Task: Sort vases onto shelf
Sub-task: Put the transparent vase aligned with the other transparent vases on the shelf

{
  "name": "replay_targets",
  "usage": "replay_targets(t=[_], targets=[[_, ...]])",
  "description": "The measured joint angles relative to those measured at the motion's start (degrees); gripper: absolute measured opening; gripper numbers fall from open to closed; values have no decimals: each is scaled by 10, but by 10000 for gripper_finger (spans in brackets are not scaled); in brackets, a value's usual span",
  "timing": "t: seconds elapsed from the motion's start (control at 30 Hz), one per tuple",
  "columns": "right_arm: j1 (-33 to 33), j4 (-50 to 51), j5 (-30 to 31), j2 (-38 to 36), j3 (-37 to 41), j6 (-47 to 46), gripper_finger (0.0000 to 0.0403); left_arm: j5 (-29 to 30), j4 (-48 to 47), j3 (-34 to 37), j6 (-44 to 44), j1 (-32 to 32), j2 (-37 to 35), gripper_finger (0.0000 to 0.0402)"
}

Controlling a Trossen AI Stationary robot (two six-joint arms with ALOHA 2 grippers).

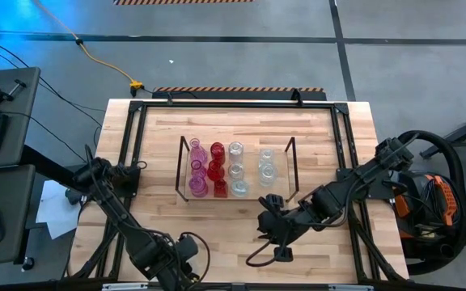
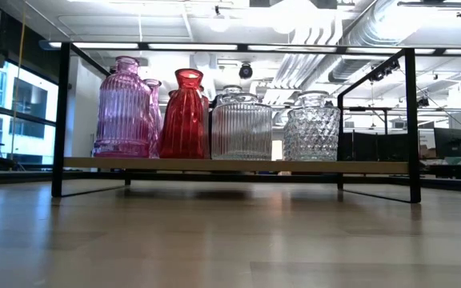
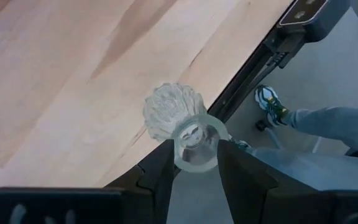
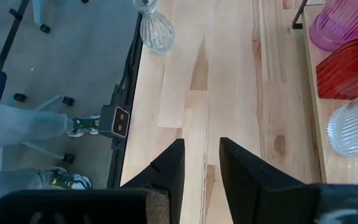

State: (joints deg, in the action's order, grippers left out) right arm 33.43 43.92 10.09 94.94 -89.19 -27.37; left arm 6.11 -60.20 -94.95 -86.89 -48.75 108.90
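A small clear ribbed vase [image 3: 166, 109] is at the table's near edge, and my left gripper [image 3: 196, 146] is part open at its mouth; the right wrist view shows this vase [image 4: 155, 30] too. The shelf [image 2: 230, 166] stands mid-table on dark wire end frames. It carries pink vases [image 1: 196, 171], red vases [image 1: 217, 166] and clear vases [image 1: 237, 170] resting on their bases. My right gripper [image 4: 202, 155] hovers open over bare tabletop near the shelf's right end [image 1: 267, 222], with nothing between its fingers. My left gripper's two fingers are part open at the clear vase's mouth, not yet pinching its neck. The fingers come from above, pointing steeply down. The vase stays mouth-up with its ribbed body [image 3: 166, 109] below the fingers. Whether its base touches the table I cannot tell.
A dark metal frame [image 1: 136, 153] runs around the tabletop. Beyond the near edge a person's legs and shoes [image 3: 272, 102] show. Bare wood lies between the shelf and the near edge [image 4: 229, 93].
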Motion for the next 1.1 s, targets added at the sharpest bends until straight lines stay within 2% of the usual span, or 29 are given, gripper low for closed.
replay_targets(t=[0.13,0.43,0.77,0.87,1.1], targets=[[0,0,0,0,0,4,83,-15,8,33,-15,0,0,115],[0,2,0,0,0,5,83,-9,41,51,-9,3,0,115],[0,5,0,0,0,5,83,-43,192,118,4,16,0,112],[0,9,0,0,0,5,83,-46,191,118,18,24,0,94],[0,53,0,0,0,4,83,-46,185,118,54,54,-1,19]])
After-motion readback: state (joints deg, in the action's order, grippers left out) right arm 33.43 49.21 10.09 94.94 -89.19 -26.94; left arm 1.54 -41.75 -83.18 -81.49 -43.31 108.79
